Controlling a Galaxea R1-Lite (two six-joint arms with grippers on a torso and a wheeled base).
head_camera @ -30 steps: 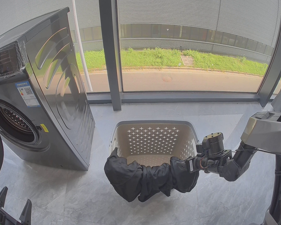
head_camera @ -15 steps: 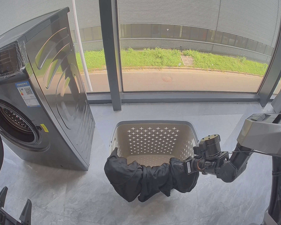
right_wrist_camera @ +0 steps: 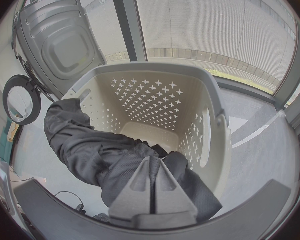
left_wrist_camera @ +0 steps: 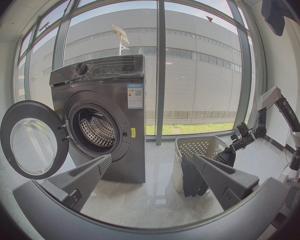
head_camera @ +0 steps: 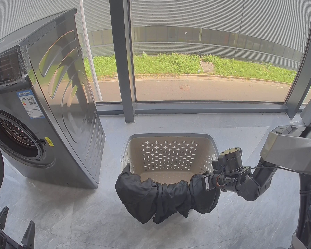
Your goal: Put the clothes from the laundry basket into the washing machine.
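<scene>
A black garment point(head_camera: 162, 197) hangs over the near rim of the cream laundry basket point(head_camera: 169, 137) on the floor. My right gripper point(head_camera: 201, 184) is at the garment's right end, and its fingers point(right_wrist_camera: 140, 180) are shut on a fold of the black cloth point(right_wrist_camera: 90, 147). The grey washing machine point(head_camera: 41, 97) stands to the left with its round door point(left_wrist_camera: 33, 140) swung open and the drum point(left_wrist_camera: 95, 127) showing. My left gripper point(head_camera: 17, 218) is low at the near left, open, with nothing between its fingers point(left_wrist_camera: 90, 170).
The basket point(right_wrist_camera: 146, 67) holds nothing apart from the draped garment. Window glass and a dark pillar point(head_camera: 122, 52) stand behind it. Bare floor point(head_camera: 93, 218) lies between basket and machine.
My right gripper has closed on the garment's right end. The left gripper, basket and machine have not moved.
</scene>
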